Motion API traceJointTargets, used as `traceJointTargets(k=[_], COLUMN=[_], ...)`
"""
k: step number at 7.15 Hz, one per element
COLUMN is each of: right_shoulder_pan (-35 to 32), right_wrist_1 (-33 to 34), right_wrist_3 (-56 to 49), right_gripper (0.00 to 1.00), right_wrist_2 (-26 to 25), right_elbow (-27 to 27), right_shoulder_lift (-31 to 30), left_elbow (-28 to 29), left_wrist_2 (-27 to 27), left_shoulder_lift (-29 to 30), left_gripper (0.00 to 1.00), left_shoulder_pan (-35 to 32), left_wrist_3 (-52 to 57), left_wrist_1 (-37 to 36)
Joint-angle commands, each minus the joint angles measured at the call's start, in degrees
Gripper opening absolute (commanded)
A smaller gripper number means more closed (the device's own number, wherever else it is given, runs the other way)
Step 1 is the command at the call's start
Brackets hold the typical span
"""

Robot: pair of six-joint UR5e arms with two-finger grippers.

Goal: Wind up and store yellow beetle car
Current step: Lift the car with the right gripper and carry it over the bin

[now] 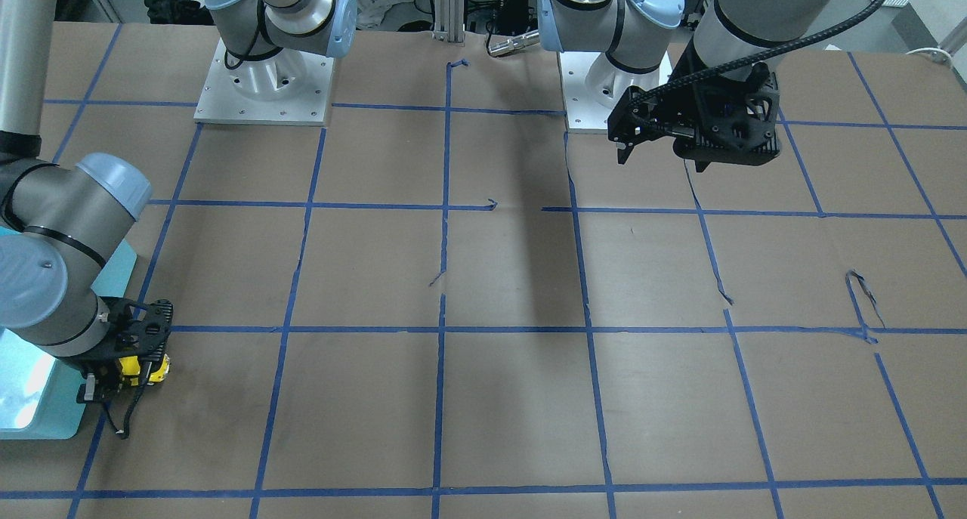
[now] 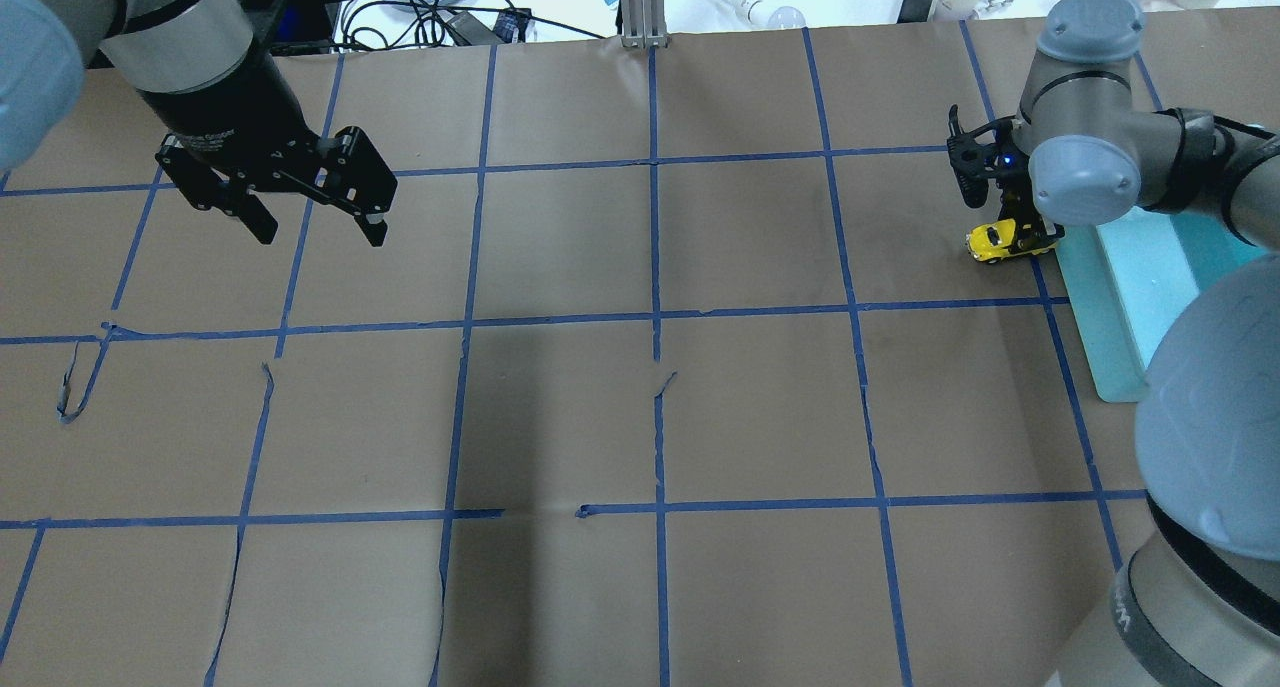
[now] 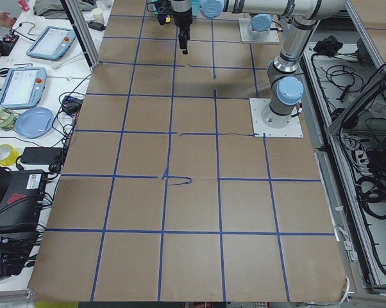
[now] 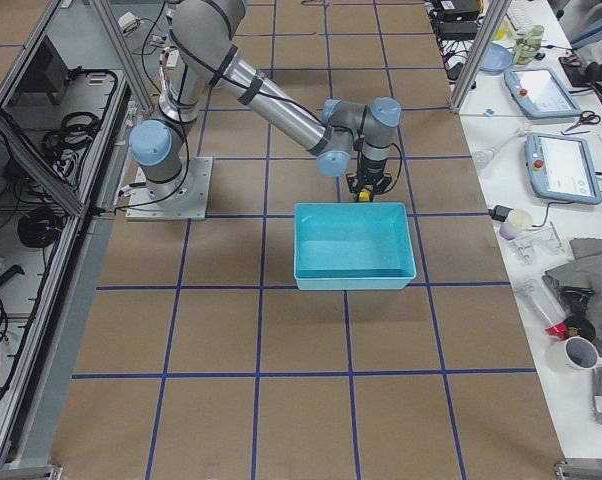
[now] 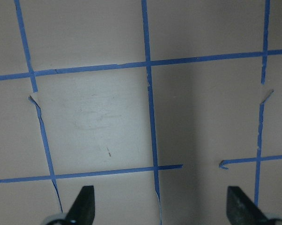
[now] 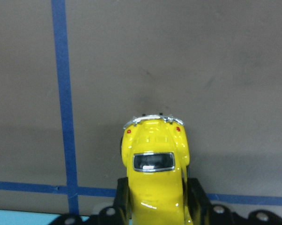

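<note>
The yellow beetle car (image 6: 155, 168) sits between the fingers of my right gripper (image 6: 157, 201), which is shut on its sides. The car (image 2: 998, 240) is low at the brown paper, just beside the teal bin (image 2: 1130, 297), outside its rim. Whether its wheels touch the paper I cannot tell. The front-facing view shows the car (image 1: 145, 369) under the right gripper (image 1: 125, 372) at the left edge. My left gripper (image 2: 320, 235) hangs open and empty above the table, far from the car; it is also in the front-facing view (image 1: 661, 160) and its own wrist view (image 5: 160, 206).
The teal bin (image 4: 353, 275) lies on the table with nothing showing inside it. Brown paper with a blue tape grid (image 1: 446, 330) covers the table. The two arm bases (image 1: 264, 88) stand on the robot's side.
</note>
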State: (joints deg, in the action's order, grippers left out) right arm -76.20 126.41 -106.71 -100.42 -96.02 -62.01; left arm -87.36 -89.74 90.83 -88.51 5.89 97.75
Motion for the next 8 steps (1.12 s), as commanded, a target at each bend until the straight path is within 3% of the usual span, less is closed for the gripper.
traceJointTargets(k=[1,3,5,8], right_shoulder_pan=[-0.4,-0.4,0.9,11.7], right_wrist_1=[-0.6,-2.2,-8.2,-8.2], right_wrist_3=[0.8,0.8,-0.1,-11.2], right_gripper=[0.00,0.00,0.00,0.00], right_wrist_2=[4.1,4.4,3.8,3.7], right_elbow=[0.5,0.9,3.9,2.7], right_shoulder_lift=[-3.0,-6.5,-8.3,-8.2], left_elbow=[0.0,0.0,0.0,0.0], left_wrist_2=[-0.1,0.4,0.4,0.4], left_shoulder_lift=[0.1,0.0,0.1,0.0], left_gripper=[1.00,1.00,1.00,1.00], left_shoulder_pan=[0.0,-0.2,-0.2,-0.3], left_wrist_3=[0.0,0.0,0.0,0.0], left_wrist_1=[0.0,0.0,0.0,0.0])
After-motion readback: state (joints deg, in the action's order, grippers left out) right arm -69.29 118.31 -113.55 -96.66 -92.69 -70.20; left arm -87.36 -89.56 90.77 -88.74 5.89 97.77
